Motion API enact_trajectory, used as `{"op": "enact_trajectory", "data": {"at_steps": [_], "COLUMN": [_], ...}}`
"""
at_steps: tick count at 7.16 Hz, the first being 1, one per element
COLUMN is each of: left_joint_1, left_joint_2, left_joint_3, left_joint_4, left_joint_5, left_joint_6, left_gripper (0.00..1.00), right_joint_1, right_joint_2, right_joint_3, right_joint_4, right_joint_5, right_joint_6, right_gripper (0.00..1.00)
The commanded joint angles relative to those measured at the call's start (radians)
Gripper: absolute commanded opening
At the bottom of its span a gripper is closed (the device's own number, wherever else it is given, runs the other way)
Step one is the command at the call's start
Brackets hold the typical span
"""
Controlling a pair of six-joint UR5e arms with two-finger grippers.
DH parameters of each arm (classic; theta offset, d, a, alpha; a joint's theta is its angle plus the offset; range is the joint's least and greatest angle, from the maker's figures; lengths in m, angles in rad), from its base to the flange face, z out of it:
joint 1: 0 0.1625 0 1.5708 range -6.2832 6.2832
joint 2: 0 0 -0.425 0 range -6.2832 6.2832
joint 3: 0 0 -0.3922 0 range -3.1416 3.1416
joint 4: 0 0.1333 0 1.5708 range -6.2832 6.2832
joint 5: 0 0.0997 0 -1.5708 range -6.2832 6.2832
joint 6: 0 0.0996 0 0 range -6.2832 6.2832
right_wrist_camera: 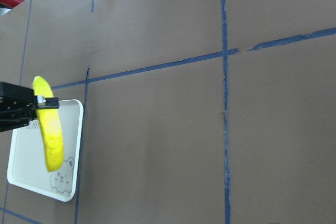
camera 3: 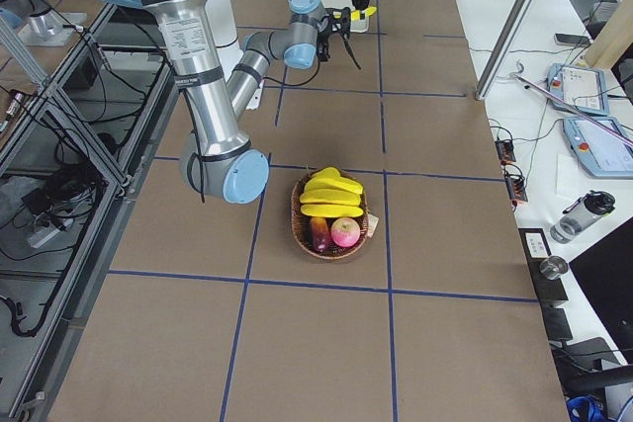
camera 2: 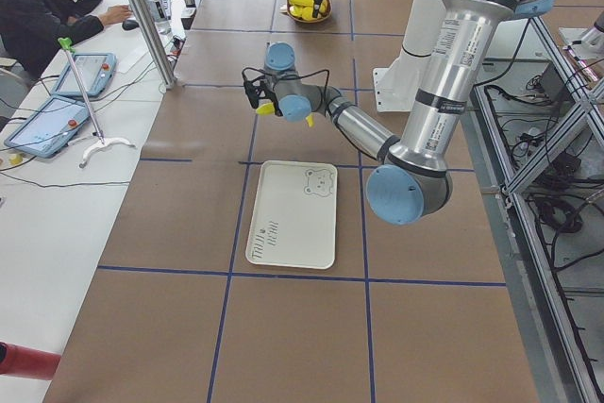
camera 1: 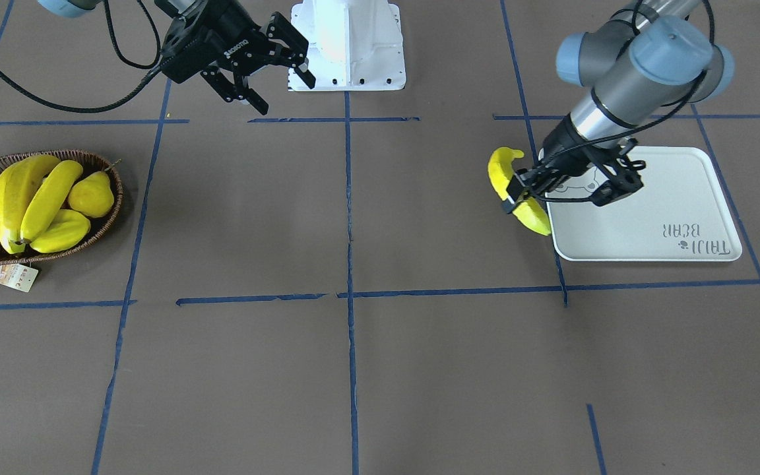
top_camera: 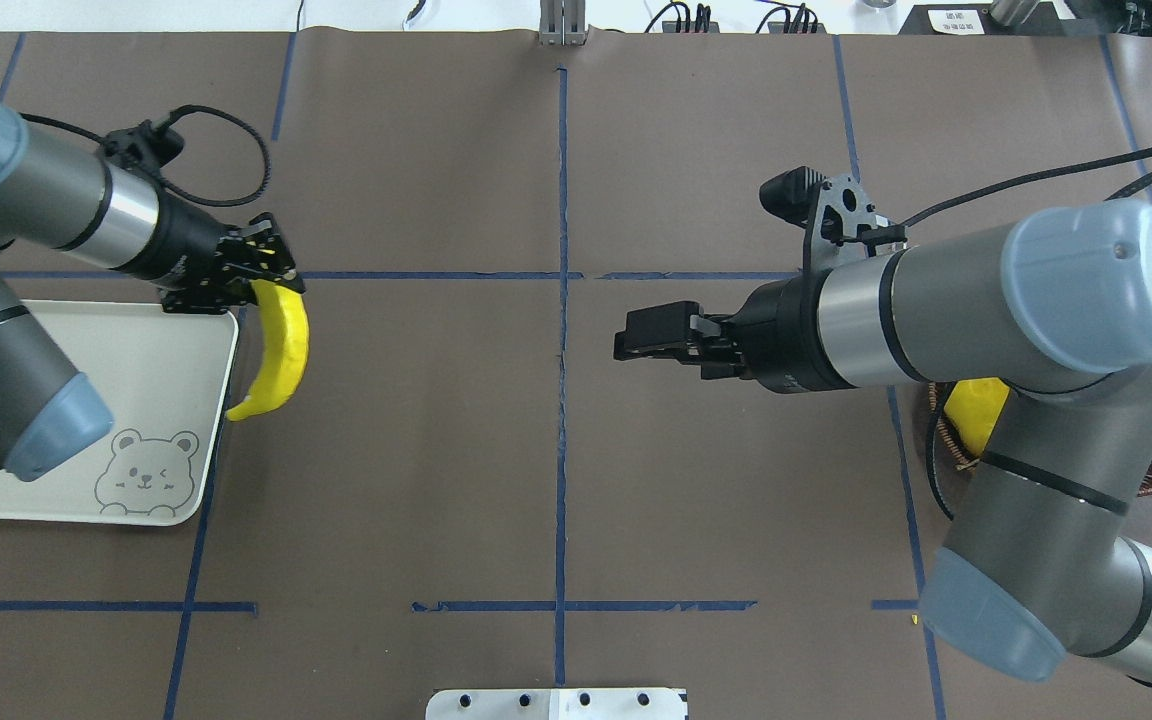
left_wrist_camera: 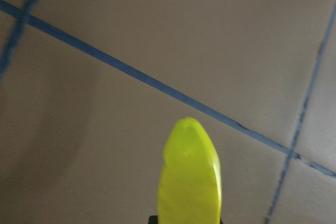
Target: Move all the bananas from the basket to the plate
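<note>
No banana lies on the plate (top_camera: 151, 365) yet. The left jaws grip one banana (top_camera: 281, 350), held in the air at the plate's edge; the right jaws hang open and empty. Three more bananas (camera 1: 24, 191) seem to lie in the basket (camera 1: 118, 198). The brown tabletop (camera 1: 254, 218) has blue tape lines; a person (camera 2: 47, 2) sits at a side desk

lit: bright, even | shdws: soft, faint | glare: white base (camera 1: 347, 39) blown out | L wrist cam: banana (left_wrist_camera: 190, 177) blurry

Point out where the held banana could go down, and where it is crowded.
The plate is bare all over; the left gripper holds the banana just beside one edge. The basket is crowded with fruit.
</note>
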Motion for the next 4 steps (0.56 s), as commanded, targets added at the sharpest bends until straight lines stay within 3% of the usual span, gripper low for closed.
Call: {"op": "enact_trajectory", "data": {"at_steps": [1, 4], "left_joint_1": [-0.108, -0.206], "left_joint_2": [0.187, 0.232], "left_joint_3": [0.047, 0.168], "left_joint_4": [0.007, 0.006], "left_joint_5": [0.005, 0.007], "left_joint_6": [0.337, 0.500], "left_gripper": [0.00, 0.00], "right_joint_1": [0.030, 0.042], "right_joint_2": [-0.019, -0.030], "right_joint_3": [0.002, 0.013], "right_joint_4": [-0.049, -0.051], "right_joint_5": [0.001, -0.011], "right_joint_6": [-0.007, -0.006], "right_gripper": [1.00, 1.00]}}
